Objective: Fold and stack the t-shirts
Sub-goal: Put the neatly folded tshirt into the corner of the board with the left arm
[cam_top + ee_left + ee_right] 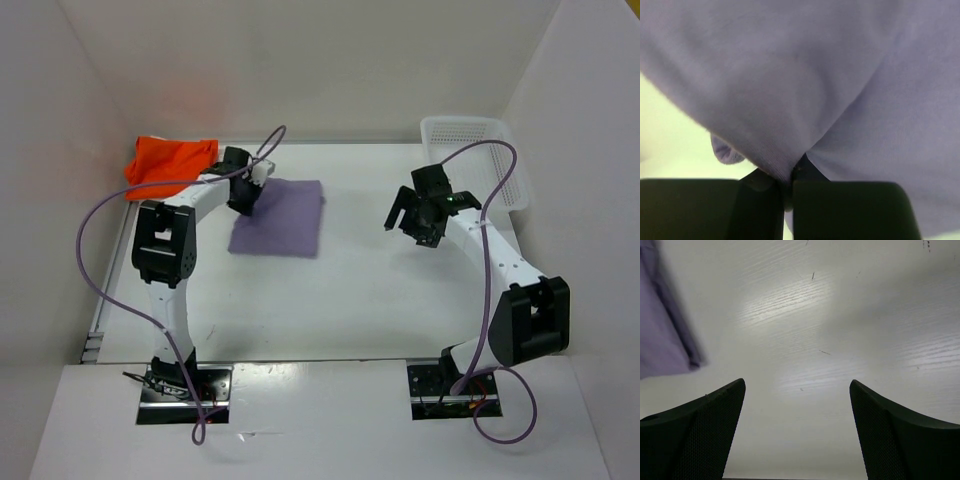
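Observation:
A lavender t-shirt [278, 217] lies folded into a rectangle left of the table's middle. My left gripper [243, 197] is shut on its left edge. In the left wrist view purple cloth [805, 90] fills the frame, and a fold of it is pinched between the black fingers [760, 205]. An orange t-shirt [168, 161] lies bunched in the far left corner. My right gripper [411, 221] hangs open above bare table right of the purple shirt, whose corner [662, 335] shows at the left of the right wrist view. Nothing sits between the right fingers [700, 430]. No cream-white shirt is in view.
A white perforated basket [475, 155] stands at the far right against the wall. White walls enclose the table on the left, back and right. Purple cables loop off both arms.

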